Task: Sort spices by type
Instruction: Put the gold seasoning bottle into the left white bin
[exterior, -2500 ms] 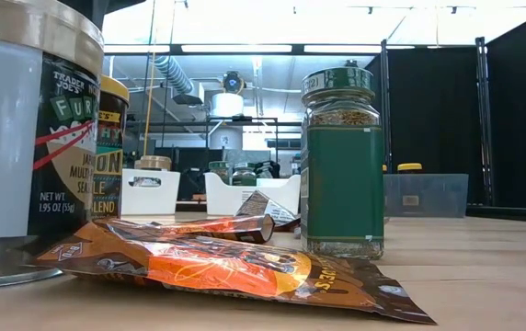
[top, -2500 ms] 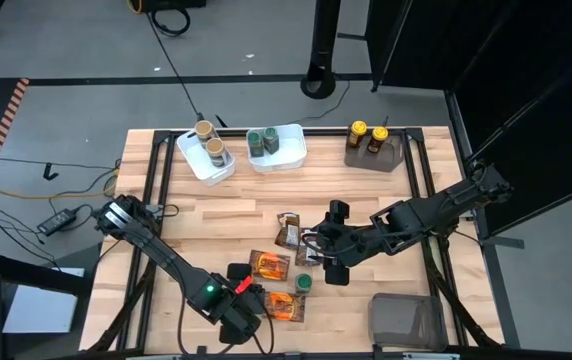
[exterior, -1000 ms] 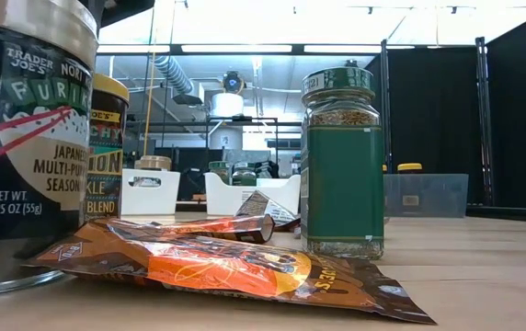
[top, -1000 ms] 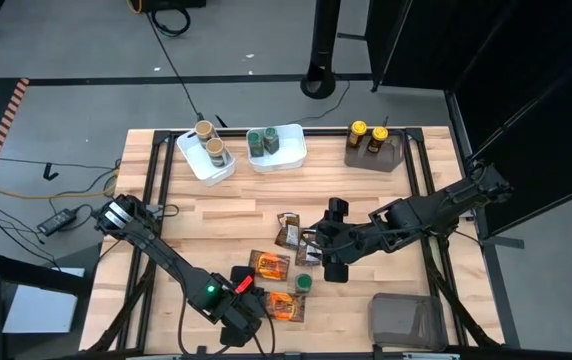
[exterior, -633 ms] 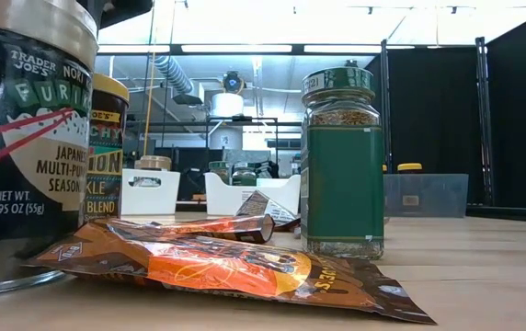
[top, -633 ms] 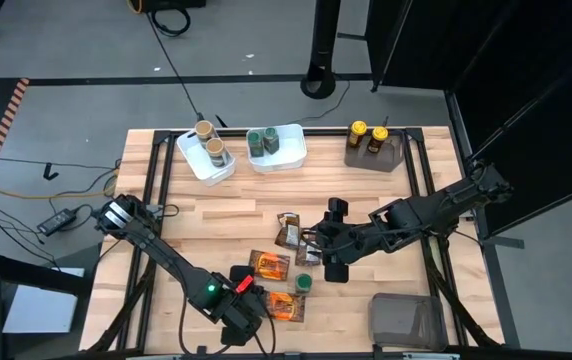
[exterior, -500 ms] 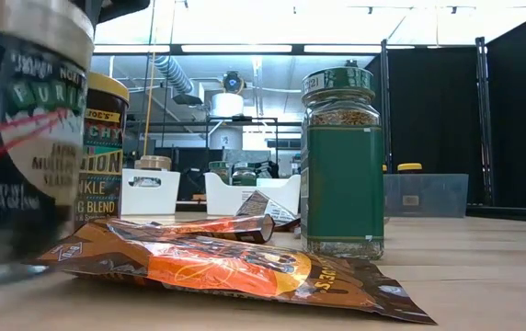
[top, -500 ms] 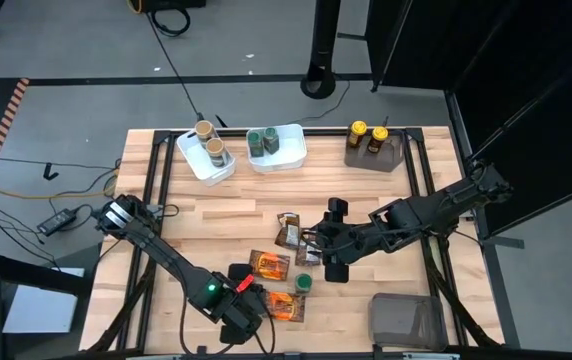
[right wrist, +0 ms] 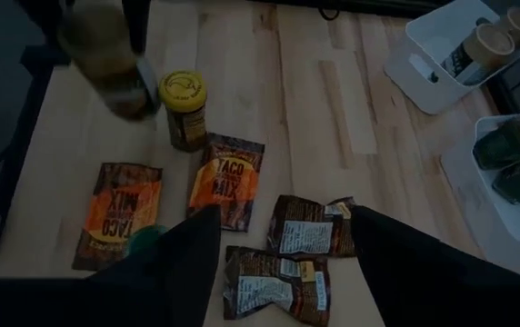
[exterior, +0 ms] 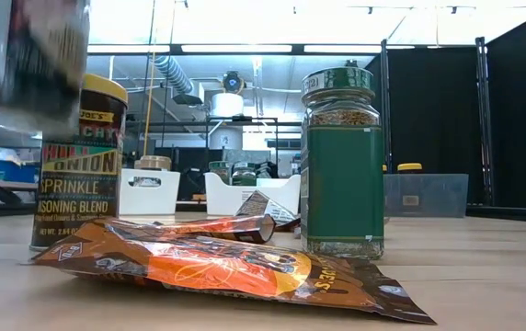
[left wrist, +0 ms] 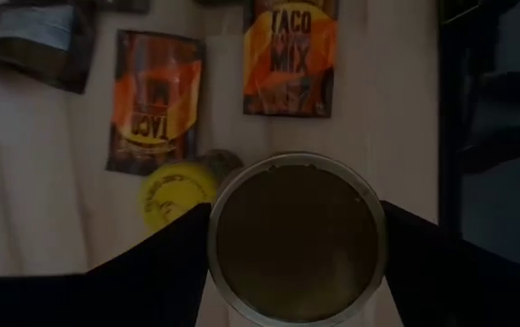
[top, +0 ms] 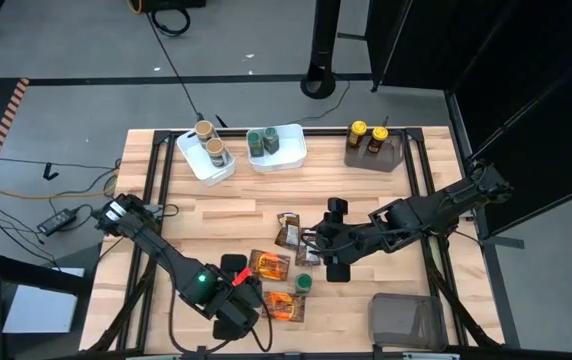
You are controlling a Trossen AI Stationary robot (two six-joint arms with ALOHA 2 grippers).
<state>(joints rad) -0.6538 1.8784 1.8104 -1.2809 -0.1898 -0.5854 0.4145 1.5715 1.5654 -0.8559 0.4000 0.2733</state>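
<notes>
My left gripper (top: 233,274) is at the table's near edge, shut on a round jar with a tan lid (left wrist: 296,238), which shows blurred and raised in the low view (exterior: 26,55). A yellow-lidded jar (exterior: 81,161) stands on the table beside it (left wrist: 176,191). A green jar (exterior: 341,161) stands near the orange-and-brown foil packets (exterior: 226,267), which lie flat. My right gripper (top: 316,250) is open above two dark packets (right wrist: 305,225) near the table's middle and touches nothing. My left gripper holds the tan-lidded jar by its sides just under the lid (left wrist: 296,238), pinched between the two fingers (left wrist: 165,259). The fingers come from above and point down. The jar is upright and lifted clear of the table.
Two white tubs (top: 206,158) (top: 278,150) at the far edge hold tan-lidded and green jars. A brown bin (top: 374,150) at the far right holds yellow-lidded jars. A grey bin (top: 406,320) sits at the near right corner. Bare wood lies at the table's left.
My left gripper has risen with the tan-lidded jar. The jar stood on the table at the low view's left and now hangs above it, uncovering the yellow-lidded jar behind. In the high view the gripper has shifted slightly toward the table's far edge.
</notes>
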